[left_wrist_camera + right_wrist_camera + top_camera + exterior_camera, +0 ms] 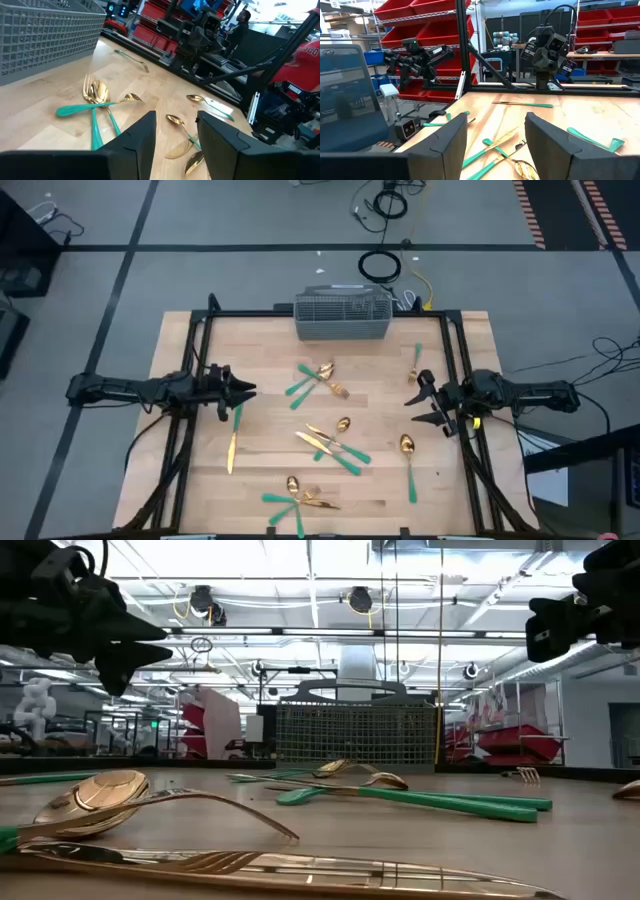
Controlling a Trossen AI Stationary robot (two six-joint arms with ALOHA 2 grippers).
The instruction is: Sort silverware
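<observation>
Sorting not begun: silverware scattered mid-table, caddy at 12 o'clock. Left gripper and right gripper gape, holding nothing.

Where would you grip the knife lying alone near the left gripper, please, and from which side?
Grip the knife on its teal handle, the end nearest the left gripper, coming straight down from above. It lies flat on the table, apart from the other cutlery, so open fingers can straddle the slim handle across its width. The gold blade points away and is probably slippery.
</observation>
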